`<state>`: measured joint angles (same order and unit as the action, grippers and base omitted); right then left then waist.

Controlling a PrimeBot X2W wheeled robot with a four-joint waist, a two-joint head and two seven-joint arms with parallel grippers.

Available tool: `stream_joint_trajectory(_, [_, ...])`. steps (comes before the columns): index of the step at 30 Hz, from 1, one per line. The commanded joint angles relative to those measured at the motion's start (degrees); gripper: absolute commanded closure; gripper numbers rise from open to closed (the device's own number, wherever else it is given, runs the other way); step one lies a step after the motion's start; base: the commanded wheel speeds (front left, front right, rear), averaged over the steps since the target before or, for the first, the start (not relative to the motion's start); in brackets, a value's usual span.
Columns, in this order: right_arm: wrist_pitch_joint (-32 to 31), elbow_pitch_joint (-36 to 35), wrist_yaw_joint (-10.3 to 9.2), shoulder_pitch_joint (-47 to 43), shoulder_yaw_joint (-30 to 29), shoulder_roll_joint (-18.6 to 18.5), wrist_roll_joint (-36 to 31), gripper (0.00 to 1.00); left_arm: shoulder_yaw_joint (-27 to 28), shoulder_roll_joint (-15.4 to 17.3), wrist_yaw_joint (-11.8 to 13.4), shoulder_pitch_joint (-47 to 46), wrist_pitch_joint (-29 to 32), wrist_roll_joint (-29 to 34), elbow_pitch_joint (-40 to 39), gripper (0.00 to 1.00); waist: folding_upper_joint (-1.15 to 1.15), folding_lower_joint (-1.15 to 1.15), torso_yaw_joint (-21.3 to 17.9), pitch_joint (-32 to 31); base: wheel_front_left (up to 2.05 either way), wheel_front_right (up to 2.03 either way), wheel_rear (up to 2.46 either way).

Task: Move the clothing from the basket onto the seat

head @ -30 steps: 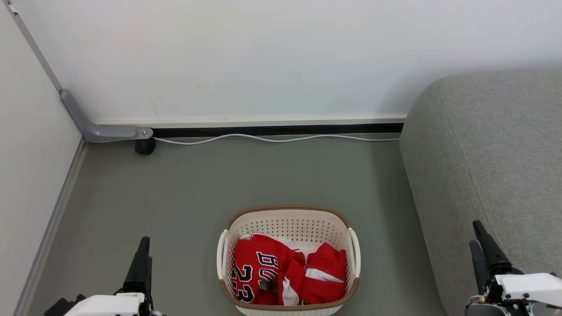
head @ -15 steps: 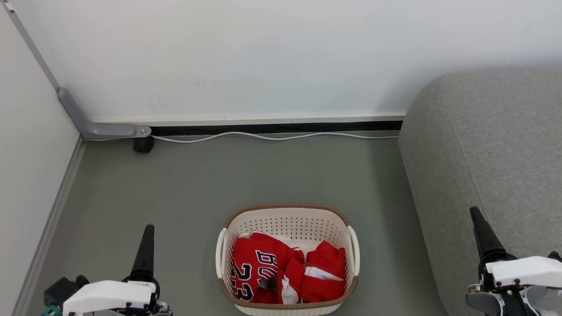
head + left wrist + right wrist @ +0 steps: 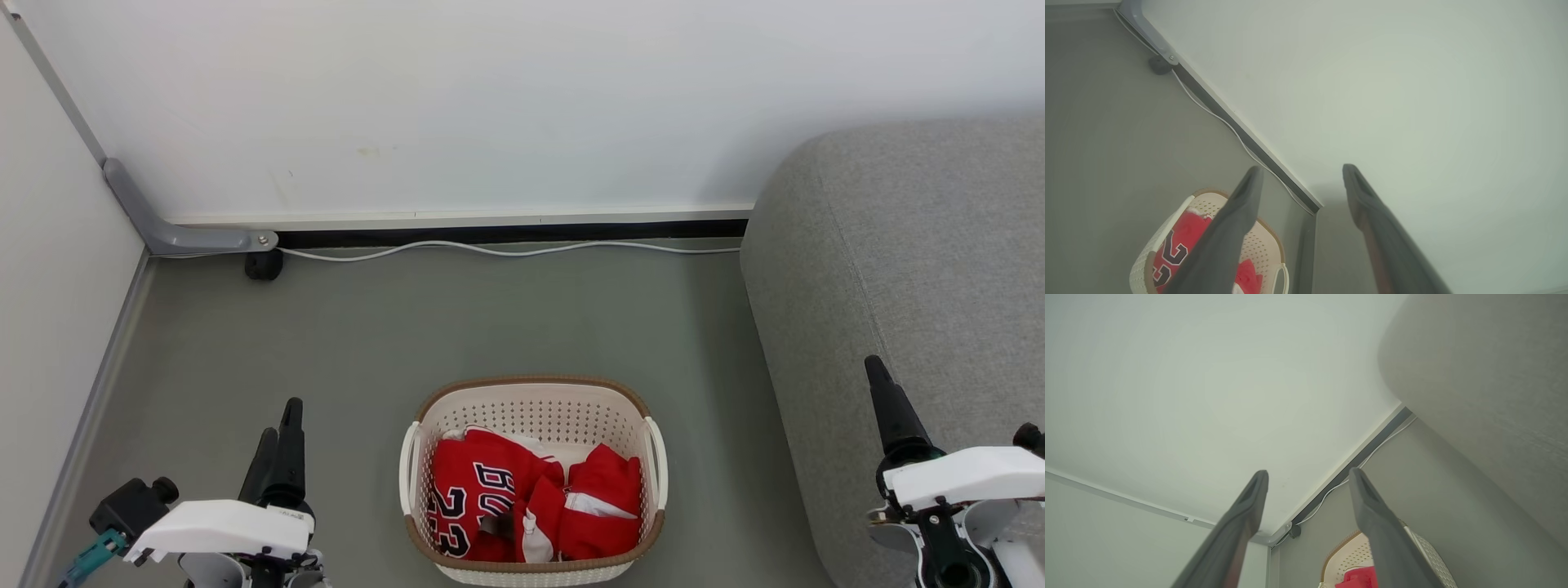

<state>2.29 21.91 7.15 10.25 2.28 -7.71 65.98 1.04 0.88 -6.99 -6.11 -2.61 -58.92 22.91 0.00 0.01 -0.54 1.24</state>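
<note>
Head view: clothing point(image 3: 531, 506) lies in the basket point(image 3: 535, 385) near the seat point(image 3: 914, 245); left claw point(image 3: 280, 418) and right claw point(image 3: 875, 367) both spread, empty

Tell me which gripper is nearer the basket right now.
Left, by the head view. The left gripper hangs open over the floor left of the basket; the right gripper, also open, is farther away on the other side, by the sofa.

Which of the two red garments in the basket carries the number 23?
The jersey on the left in the basket; the other garment shows a white panel, no number.
</note>
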Motion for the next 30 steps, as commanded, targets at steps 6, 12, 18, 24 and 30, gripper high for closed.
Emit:
stream_joint_trajectory(6, [1.9,-1.3,0.21,3.8,1.5,-1.8,-6.2,0.00,0.5,0.9,-0.2,-3.8,-1.6,6.5,-1.4,0.00,0.00,0.00,-0.2,0.0,0.00,0.00,0.00])
stream_joint_trajectory(12, [2.8,-1.0,0.22,4.5,2.4,-2.5,-9.4,0.00,0.2,1.0,-0.2,-4.4,-2.4,10.6,-1.1,0.00,0.00,0.00,-0.3,0.2,0.00,0.00,0.00])
stream_joint_trajectory(18, [3.8,-0.4,0.23,5.5,3.3,-3.1,-13.4,0.00,-0.1,1.1,-0.2,-5.0,-3.5,15.0,-0.3,0.00,0.00,0.00,-0.4,0.2,0.00,0.00,0.00])
stream_joint_trajectory(24, [4.8,0.3,0.24,6.4,4.3,-3.9,-17.6,0.00,-0.3,1.2,0.0,-5.6,-4.5,20.0,0.4,0.00,0.00,0.00,-0.5,0.1,0.00,0.00,0.00])
stream_joint_trajectory(30, [5.8,1.1,0.25,7.5,4.7,-4.4,-21.8,0.00,-0.4,1.3,0.4,-6.5,-5.5,24.0,1.2,0.00,0.00,0.00,-0.4,0.1,0.00,0.00,0.00])
